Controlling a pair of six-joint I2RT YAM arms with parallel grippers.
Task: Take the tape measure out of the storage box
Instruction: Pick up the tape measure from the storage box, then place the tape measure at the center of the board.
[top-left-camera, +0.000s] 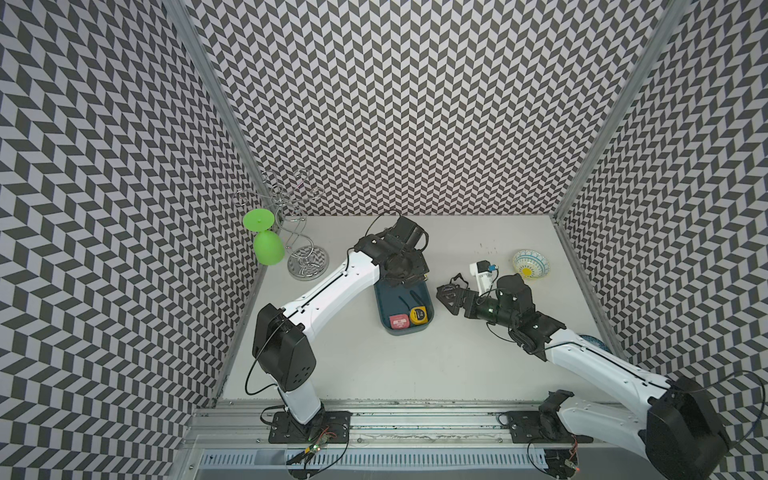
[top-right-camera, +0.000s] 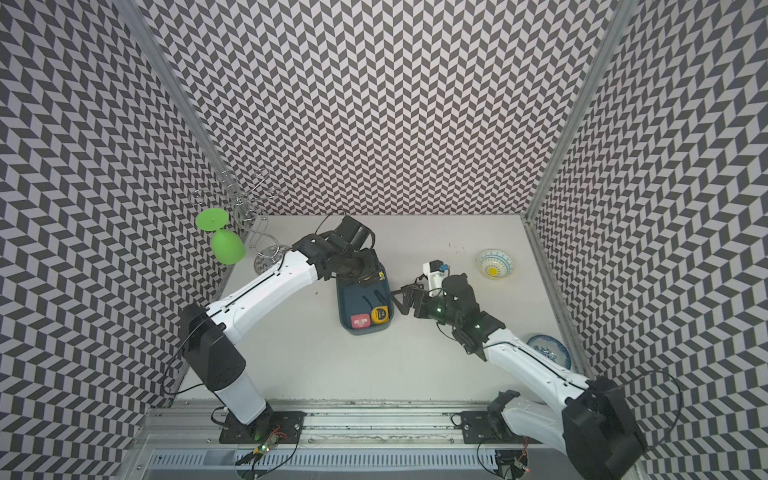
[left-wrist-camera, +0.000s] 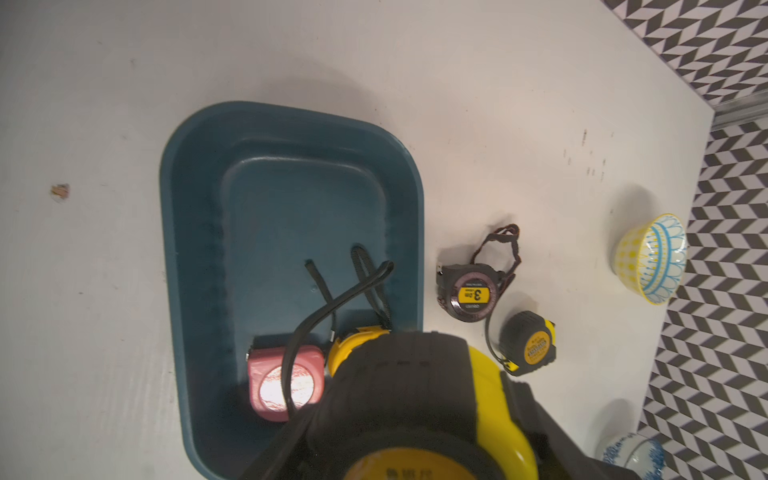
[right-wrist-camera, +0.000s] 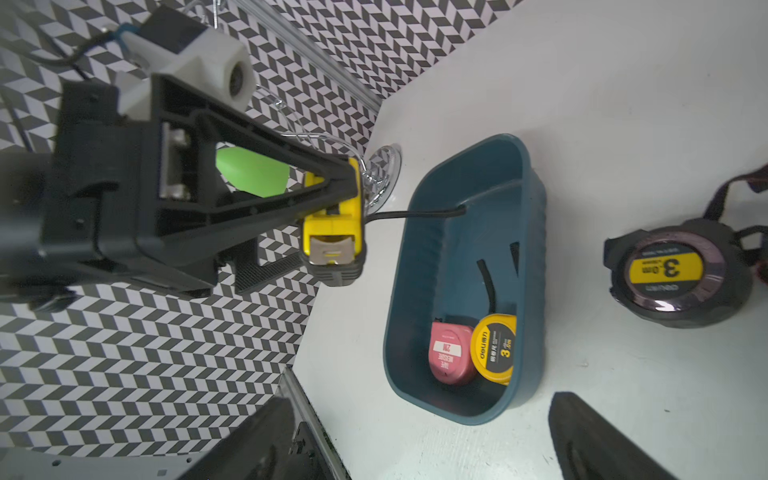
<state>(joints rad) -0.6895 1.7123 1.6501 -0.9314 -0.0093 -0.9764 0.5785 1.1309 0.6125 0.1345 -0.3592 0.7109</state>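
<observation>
While the left claw hangs over the far end of the storage box in both top views, its load is mostly hidden beneath the wrist. Nearer the arm bases from that claw, a pink tape measure and a yellow tape measure lie side by side at the box's near end. The right claw sits just beside the box, spread wide and empty.

From the left wrist, a yellow-and-black tape measure fills the left claw's grip, raised above the box. Its black strap dangles across the pink one. Past the box from this claw, a dark round tape measure and a black-and-yellow tape measure lie on the worktop.

From the right wrist, the left claw clamps the yellow-and-black tape measure clear of the box rim. The right claw's own fingers stand far apart with nothing between them.
</observation>
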